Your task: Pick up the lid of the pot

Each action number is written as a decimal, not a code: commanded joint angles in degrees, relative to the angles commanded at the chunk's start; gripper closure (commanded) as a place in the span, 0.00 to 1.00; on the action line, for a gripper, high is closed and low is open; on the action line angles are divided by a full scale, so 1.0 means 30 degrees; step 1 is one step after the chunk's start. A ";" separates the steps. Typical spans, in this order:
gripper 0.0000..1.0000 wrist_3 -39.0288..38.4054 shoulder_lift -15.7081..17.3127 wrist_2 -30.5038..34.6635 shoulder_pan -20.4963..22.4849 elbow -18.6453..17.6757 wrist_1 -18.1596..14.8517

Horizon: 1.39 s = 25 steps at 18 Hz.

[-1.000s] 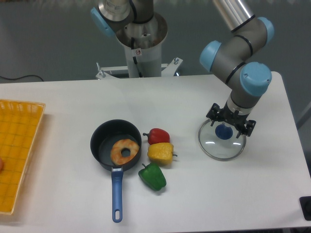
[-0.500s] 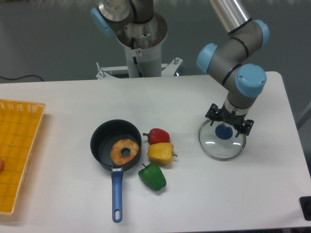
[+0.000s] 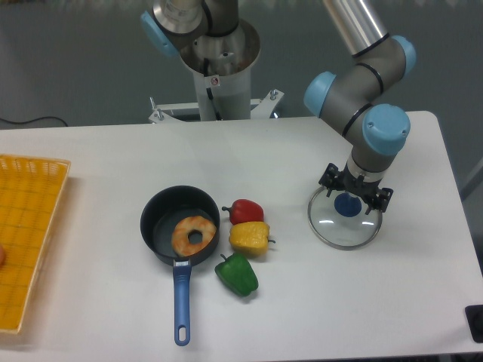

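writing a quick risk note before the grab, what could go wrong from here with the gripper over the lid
The open gripper might close off-center or too high: this view doesn't settle its height over the blue knob.
The knob looks rounded, so a shallow pinch could slip.
If it goes too low, a fingertip could press on the clear lid and tilt it.

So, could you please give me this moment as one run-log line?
task: pick up pot lid | gripper: open, at blue knob | lid: on table, not yet gripped
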 joint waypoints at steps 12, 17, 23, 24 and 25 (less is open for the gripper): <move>0.00 0.0029 -0.0381 0.0000 -0.0059 0.0176 0.0000; 0.05 0.0088 -0.0381 0.0000 -0.0059 0.0176 0.0000; 0.15 0.0088 -0.0381 -0.0029 -0.0088 0.0263 0.0000; 0.16 0.0088 -0.0381 -0.0029 -0.0088 0.0264 -0.0029; 0.17 0.0088 -0.0410 -0.0029 -0.0088 0.0264 0.0000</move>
